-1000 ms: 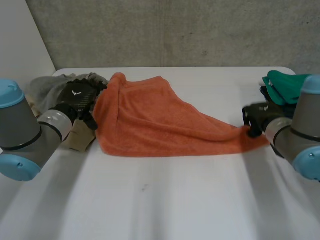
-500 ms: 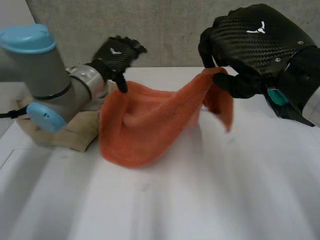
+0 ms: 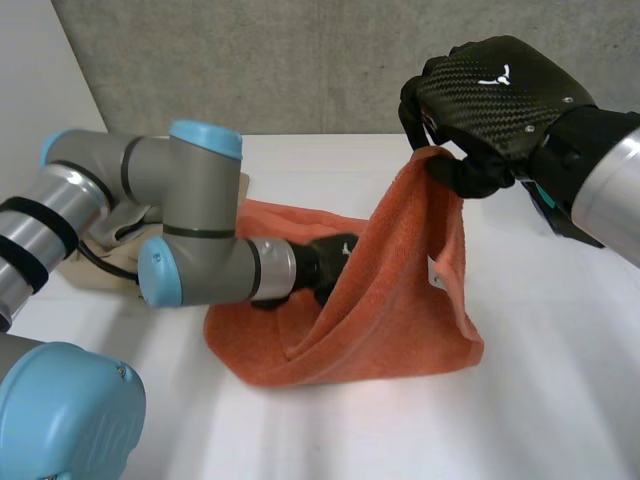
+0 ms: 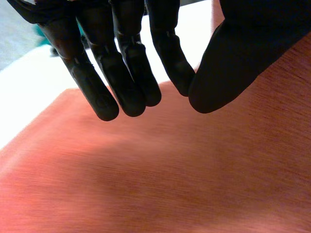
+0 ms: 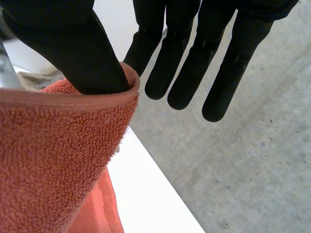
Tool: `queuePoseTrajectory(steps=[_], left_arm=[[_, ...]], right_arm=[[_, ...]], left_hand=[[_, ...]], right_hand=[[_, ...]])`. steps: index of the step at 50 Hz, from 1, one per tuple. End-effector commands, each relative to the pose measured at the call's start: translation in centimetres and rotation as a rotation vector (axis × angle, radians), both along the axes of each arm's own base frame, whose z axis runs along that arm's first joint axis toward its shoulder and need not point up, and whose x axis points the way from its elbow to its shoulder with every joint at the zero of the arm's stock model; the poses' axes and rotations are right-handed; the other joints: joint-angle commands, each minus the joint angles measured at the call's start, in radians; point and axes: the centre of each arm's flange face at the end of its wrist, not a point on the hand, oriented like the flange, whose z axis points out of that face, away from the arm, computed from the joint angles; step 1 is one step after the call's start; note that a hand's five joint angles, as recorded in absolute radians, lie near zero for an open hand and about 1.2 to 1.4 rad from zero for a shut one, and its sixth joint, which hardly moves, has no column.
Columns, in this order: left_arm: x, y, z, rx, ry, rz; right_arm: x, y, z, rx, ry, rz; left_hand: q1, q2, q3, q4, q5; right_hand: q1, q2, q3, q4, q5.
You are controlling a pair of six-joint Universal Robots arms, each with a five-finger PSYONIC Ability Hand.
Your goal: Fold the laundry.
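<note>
The right hand (image 3: 498, 92) is raised above the desk (image 3: 545, 385) and holds the orange towel (image 3: 400, 300) up by one corner. From there the cloth falls in a steep sheet to a bunched heap lying on the desk, near its middle. The head view shows this hand's fingers bent down over the corner. The right wrist view gives the grip more closely. The towel's hem (image 5: 53, 155) wraps round the thumb of the right hand (image 5: 73, 48). The other fingers are straight, a little apart, and clear of the cloth, with the concrete wall (image 5: 243, 145) behind them. The thumb seems to pin the hem against the palm, though the contact itself is hidden.

The left arm reaches across from its side. In the head view the left hand (image 3: 328, 262) is tucked into the hollow under the raised sheet, and cloth covers its fingertips there. The left wrist view shows what that hides. The left hand (image 4: 121, 73) has straight fingers held close side by side, with the thumb tip just beside the nearest fingertip. No cloth is caught between them, and they are poised over a smooth stretch of towel (image 4: 170, 184).

The head view also shows a beige cloth (image 3: 105, 275) lying behind the left arm.
</note>
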Motion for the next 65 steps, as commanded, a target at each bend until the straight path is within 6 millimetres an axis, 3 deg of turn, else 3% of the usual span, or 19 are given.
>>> queuePoseTrajectory(steps=[1, 4, 5, 9, 13, 17, 18, 19, 21, 26, 33, 38, 41, 53, 57, 58, 59, 63, 65], left_arm=[[0.2, -5.4, 6.3, -0.224, 0.179, 0.338], [0.7, -6.9, 10.1, -0.305, 0.306, 0.486], [1.2, -7.5, 12.6, -0.351, 0.393, 0.572], [2.5, -7.4, 17.9, -0.457, 0.546, 0.703], [2.8, -6.0, 19.7, -0.485, 0.561, 0.690], [2.5, -5.1, 17.9, -0.423, 0.495, 0.613], [2.4, -5.0, 17.2, -0.399, 0.477, 0.592], [2.3, -4.8, 15.8, -0.358, 0.444, 0.560], [2.1, -4.8, 13.5, -0.303, 0.394, 0.516], [2.3, -6.4, 8.5, -0.218, 0.304, 0.503], [2.0, -6.7, 5.1, -0.127, 0.239, 0.481], [1.4, -3.8, 2.8, 0.064, 0.159, 0.340], [1.4, -1.6, 1.8, 0.195, 0.118, 0.225], [0.7, 2.9, 0.0, 0.404, 0.041, 0.008], [0.1, 3.9, 0.0, 0.435, 0.047, -0.036], [-0.2, 4.1, 0.2, 0.432, 0.054, -0.046], [-0.3, 4.2, 0.3, 0.426, 0.056, -0.049], [-0.9, 2.8, 0.8, 0.327, 0.049, 0.066], [-0.8, 0.4, 1.6, 0.214, 0.061, 0.221]], right_arm=[[0.4, -4.3, 0.0, -0.044, -0.018, -0.107], [0.4, -6.2, 0.6, -0.083, -0.041, -0.179], [0.4, -7.5, 1.0, -0.114, -0.059, -0.227], [0.6, -10.1, 2.0, -0.180, -0.103, -0.320], [1.4, -10.8, 2.3, -0.201, -0.118, -0.331], [2.3, -9.4, 2.5, -0.193, -0.115, -0.279], [2.5, -9.0, 2.7, -0.196, -0.119, -0.265], [2.7, -8.1, 3.2, -0.206, -0.128, -0.236], [3.0, -6.7, 4.1, -0.222, -0.149, -0.183], [2.5, -4.7, 5.9, -0.244, -0.194, -0.085], [2.4, -4.0, 5.5, -0.193, -0.190, -0.044], [2.1, -4.5, 5.3, -0.184, -0.184, -0.069], [1.8, -5.9, 4.3, -0.163, -0.168, -0.107], [2.6, -7.6, 1.9, -0.131, -0.103, -0.128], [2.8, -8.5, 0.8, -0.112, -0.088, -0.144], [3.0, -8.8, 0.5, -0.106, -0.083, -0.146], [3.1, -9.0, 0.2, -0.103, -0.078, -0.146], [3.3, -9.8, -0.2, -0.115, -0.066, -0.161], [3.2, -10.6, 0.1, -0.146, -0.065, -0.190]], left_hand=[[0.210, 0.220, 0.226, 0.220, 0.236], [0.210, 0.220, 0.226, 0.220, 0.236], [0.210, 0.220, 0.226, 0.220, 0.236], [0.210, 0.220, 0.226, 0.220, 0.236], [0.210, 0.220, 0.226, 0.220, 0.236], [0.210, 0.220, 0.226, 0.220, 0.236], [-0.034, -0.024, -0.017, -0.024, -0.008], [-0.469, -0.460, -0.453, -0.460, -0.444], [-0.874, -0.864, -0.857, -0.864, -0.848], [-1.011, -1.002, -0.995, -1.002, -0.986], [-1.011, -1.002, -0.995, -1.002, -0.986], [-1.011, -1.002, -0.995, -1.002, -0.986], [-0.984, -0.975, -0.968, -0.975, -0.959], [-0.961, -0.952, -0.945, -0.952, -0.936], [-0.507, -0.498, -0.491, -0.498, -0.482], [0.064, 0.073, 0.080, 0.073, 0.089], [0.209, 0.218, 0.225, 0.218, 0.234], [0.210, 0.220, 0.226, 0.220, 0.236], [0.210, 0.220, 0.226, 0.220, 0.236]], right_hand=[[0.252, 0.216, 0.206, 0.200, 0.225], [0.252, 0.216, 0.206, 0.200, 0.225], [0.252, 0.216, 0.206, 0.200, 0.225], [0.252, 0.216, 0.206, 0.200, 0.225], [0.252, 0.216, 0.206, 0.200, 0.225], [0.252, 0.216, 0.206, 0.200, 0.225], [0.252, 0.216, 0.206, 0.200, 0.225], [0.252, 0.216, 0.206, 0.200, 0.225], [0.252, 0.216, 0.206, 0.200, 0.225], [0.252, 0.216, 0.206, 0.200, 0.225], [0.252, 0.216, 0.206, 0.200, 0.225], [0.252, 0.216, 0.206, 0.200, 0.225], [0.252, 0.216, 0.206, 0.200, 0.225], [0.252, 0.216, 0.206, 0.200, 0.225], [0.252, 0.216, 0.206, 0.200, 0.225], [0.252, 0.216, 0.206, 0.200, 0.225], [0.252, 0.216, 0.206, 0.200, 0.225], [0.252, 0.216, 0.206, 0.200, 0.225], [0.252, 0.216, 0.206, 0.200, 0.225]])
